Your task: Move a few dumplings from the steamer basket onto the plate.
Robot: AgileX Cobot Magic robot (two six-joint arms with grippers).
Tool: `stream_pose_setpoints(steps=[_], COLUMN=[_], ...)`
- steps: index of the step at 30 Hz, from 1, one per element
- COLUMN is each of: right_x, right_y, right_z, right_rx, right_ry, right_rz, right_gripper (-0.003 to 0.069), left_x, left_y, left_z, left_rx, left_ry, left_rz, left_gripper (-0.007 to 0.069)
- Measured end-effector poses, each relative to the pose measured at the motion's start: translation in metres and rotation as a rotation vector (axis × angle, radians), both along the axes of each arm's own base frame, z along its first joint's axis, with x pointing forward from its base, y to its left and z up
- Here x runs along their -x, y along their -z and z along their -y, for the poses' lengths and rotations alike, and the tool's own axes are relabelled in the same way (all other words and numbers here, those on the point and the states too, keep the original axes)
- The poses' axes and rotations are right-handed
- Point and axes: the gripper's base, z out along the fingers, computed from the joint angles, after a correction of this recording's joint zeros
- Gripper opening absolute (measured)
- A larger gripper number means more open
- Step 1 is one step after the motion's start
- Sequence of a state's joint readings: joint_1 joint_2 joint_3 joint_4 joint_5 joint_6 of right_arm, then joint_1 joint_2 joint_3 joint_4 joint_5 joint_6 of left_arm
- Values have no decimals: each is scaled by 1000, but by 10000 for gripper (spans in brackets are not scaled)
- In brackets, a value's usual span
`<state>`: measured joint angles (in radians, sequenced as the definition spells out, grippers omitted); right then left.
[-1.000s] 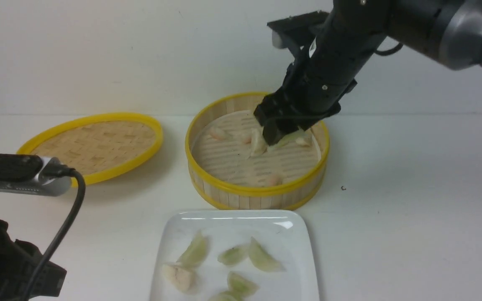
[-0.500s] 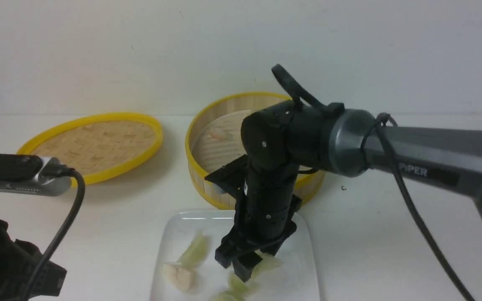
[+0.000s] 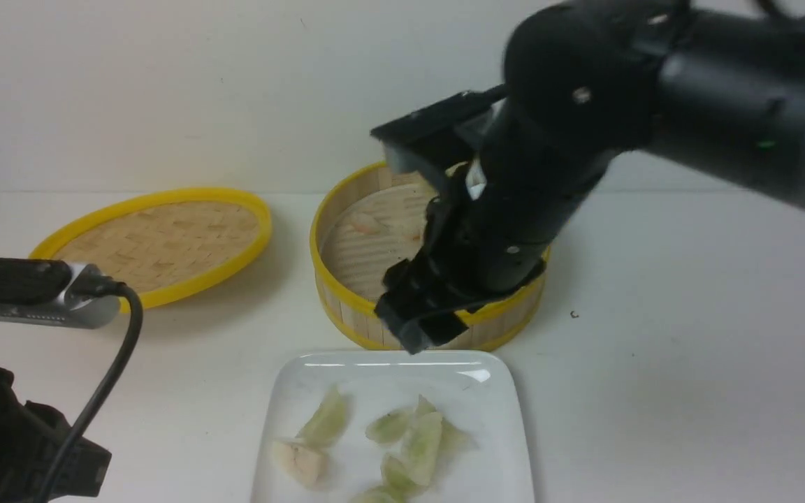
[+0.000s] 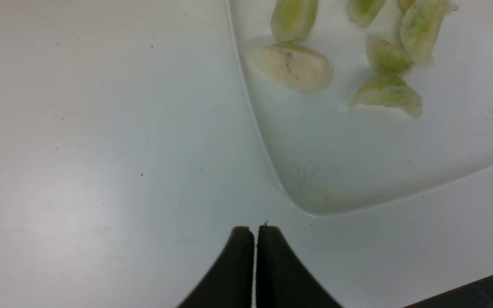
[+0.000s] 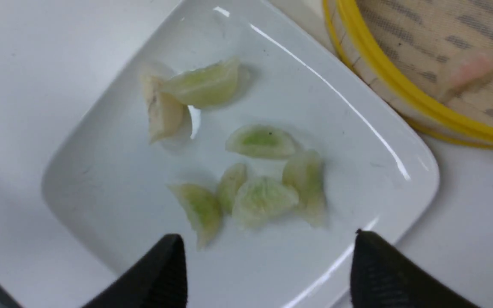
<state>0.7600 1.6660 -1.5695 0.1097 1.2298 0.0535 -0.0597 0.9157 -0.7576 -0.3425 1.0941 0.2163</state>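
Note:
Several pale green dumplings (image 3: 422,440) lie on the white square plate (image 3: 493,412) at the front, with one white dumpling (image 3: 298,461) beside them. They also show in the right wrist view (image 5: 263,199) and in the left wrist view (image 4: 387,94). The steamer basket (image 3: 325,279) stands behind the plate. My right gripper (image 3: 420,332) hangs over the basket's near rim, above the plate's far edge. Its jaws stand wide open and empty (image 5: 268,256). My left gripper (image 4: 255,231) is shut and empty, low over the table next to a plate corner (image 4: 315,201).
The shallow woven lid (image 3: 158,241) with a yellow rim lies at the back left. Pinkish dumplings (image 3: 367,225) lie on the basket floor, one also in the right wrist view (image 5: 473,70). My left arm (image 3: 11,433) and its cable fill the front left corner.
My right gripper carried a green dumpling from the basket down to the plate, let it go there, and has risen back toward the basket, open. The left arm has not moved.

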Motion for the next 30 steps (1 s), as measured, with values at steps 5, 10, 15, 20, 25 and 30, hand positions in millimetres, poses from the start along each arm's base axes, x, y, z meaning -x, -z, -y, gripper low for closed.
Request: stream_pose_setpoints(steps=[5, 10, 15, 20, 25, 30], right_x=[54, 103, 145, 195, 221, 234], right_y=[-33, -46, -40, -20, -4, -1], right_z=[61, 122, 167, 215, 246, 261], right_rx=[-43, -220, -411, -652, -761, -784], right_ry=[90, 179, 183, 212, 269, 273], right_rz=[106, 397, 645, 876, 1002, 1118], right_gripper=[94, -7, -14, -15, -15, -15], left_x=[0, -2, -4, -5, -6, 10], left_y=[0, -1, -2, -2, -6, -26], left_z=[0, 0, 0, 0, 2, 4], left_rx=[0, 1, 1, 4, 42, 85], left_ry=[-1, -9, -15, -20, -34, 1], left_rz=[2, 25, 43, 55, 100, 267], left_gripper=[-6, -6, -6, -6, -6, -6])
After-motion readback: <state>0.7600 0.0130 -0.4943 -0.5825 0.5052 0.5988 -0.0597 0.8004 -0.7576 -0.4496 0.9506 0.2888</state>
